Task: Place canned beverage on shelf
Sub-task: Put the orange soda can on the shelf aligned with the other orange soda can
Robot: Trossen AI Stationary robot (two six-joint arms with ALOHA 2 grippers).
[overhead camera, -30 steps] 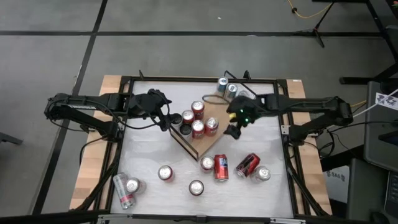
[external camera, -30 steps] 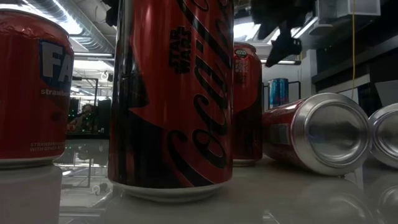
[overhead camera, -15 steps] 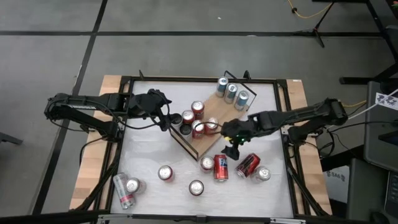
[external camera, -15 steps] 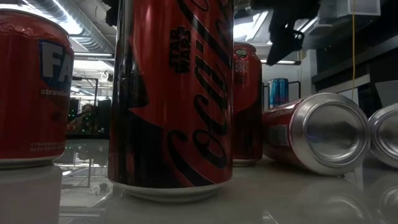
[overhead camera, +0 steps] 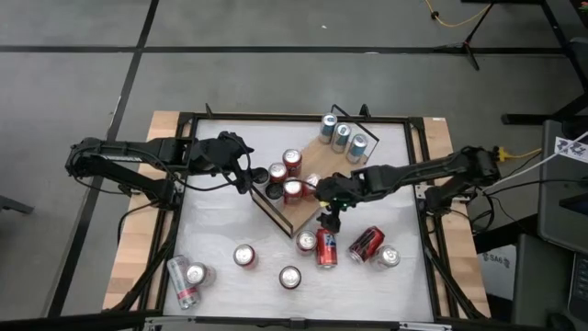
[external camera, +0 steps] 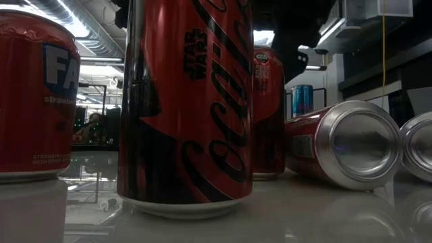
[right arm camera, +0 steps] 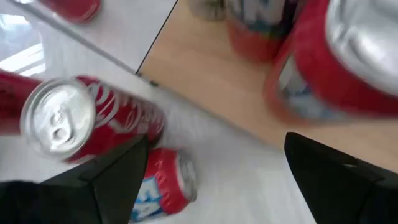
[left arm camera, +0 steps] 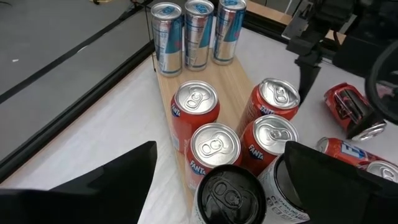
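1. The right gripper [overhead camera: 328, 219] has swung from over the shelf [overhead camera: 317, 170] to its near edge, fingers wide, holding nothing
2. It hangs near a standing red can [overhead camera: 306, 242], likely picked next
3. The left gripper [overhead camera: 246, 180] waits by the shelf's left end, spread wide

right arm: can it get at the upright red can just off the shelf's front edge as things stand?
Probably yes. The right gripper hangs open near that can, and nothing sits between them. The lying can right beside it may crowd one finger.
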